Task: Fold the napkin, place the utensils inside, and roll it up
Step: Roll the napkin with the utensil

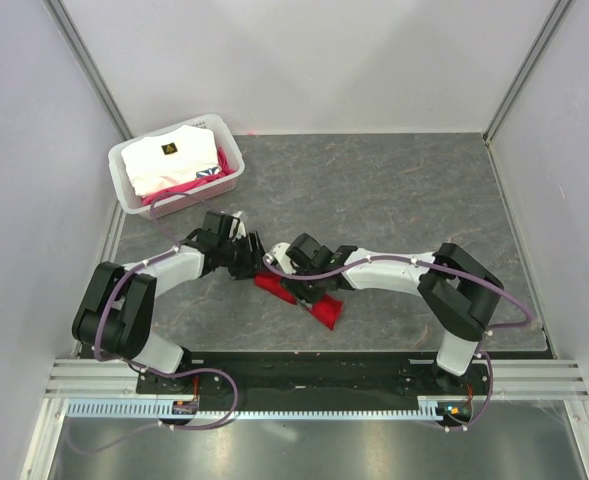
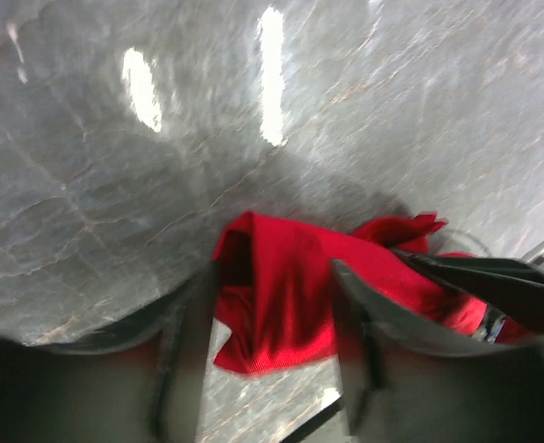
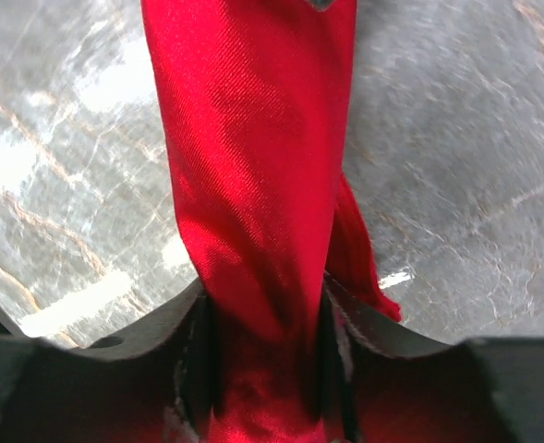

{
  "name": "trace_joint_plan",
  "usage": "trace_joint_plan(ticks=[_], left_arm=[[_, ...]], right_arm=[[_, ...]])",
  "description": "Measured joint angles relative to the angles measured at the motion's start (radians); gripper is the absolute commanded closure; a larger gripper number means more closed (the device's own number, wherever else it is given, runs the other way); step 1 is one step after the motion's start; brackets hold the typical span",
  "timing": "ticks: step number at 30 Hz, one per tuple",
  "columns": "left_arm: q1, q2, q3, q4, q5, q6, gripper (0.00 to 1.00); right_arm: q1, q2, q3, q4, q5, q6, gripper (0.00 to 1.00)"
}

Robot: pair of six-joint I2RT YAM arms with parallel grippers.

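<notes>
Red napkin (image 1: 324,312), bunched long, lies near-side and right of the white bin (image 1: 122,185); right gripper (image 3: 264,309) clenched on it, left gripper (image 2: 272,286) spread astride its bin-side end.

Looking at a plain bright red napkin (image 1: 326,310) here, soft cloth with a fine weave and a bit of sheen. Not spread flat at all: bunched and folded up into a long narrow strip. Lies slantwise on the grey marbled counter (image 1: 394,190), running from upper left down to lower right in the top view, near the front edge. Far end loose and crumpled, with layered folds and a hemmed edge showing. Middle pinched tight in the right gripper (image 3: 264,305), other end sitting between the spread fingers of the left gripper (image 2: 272,295).
</notes>
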Motion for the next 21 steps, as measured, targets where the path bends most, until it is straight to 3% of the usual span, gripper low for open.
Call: trace_joint_plan(ticks=[6, 14, 21], left_arm=[[0.043, -0.060, 0.064, -0.053, -0.030, 0.000, 0.11], [0.123, -0.171, 0.103, -0.110, -0.027, 0.000, 0.07], [0.152, -0.265, 0.174, -0.221, 0.015, 0.037, 0.06]], right_arm=[[-0.013, -0.023, -0.033, 0.031, 0.052, 0.209, 0.53], [-0.034, -0.061, -0.079, 0.035, 0.186, 0.497, 0.53], [-0.191, -0.055, -0.077, 0.045, 0.220, 0.596, 0.51]])
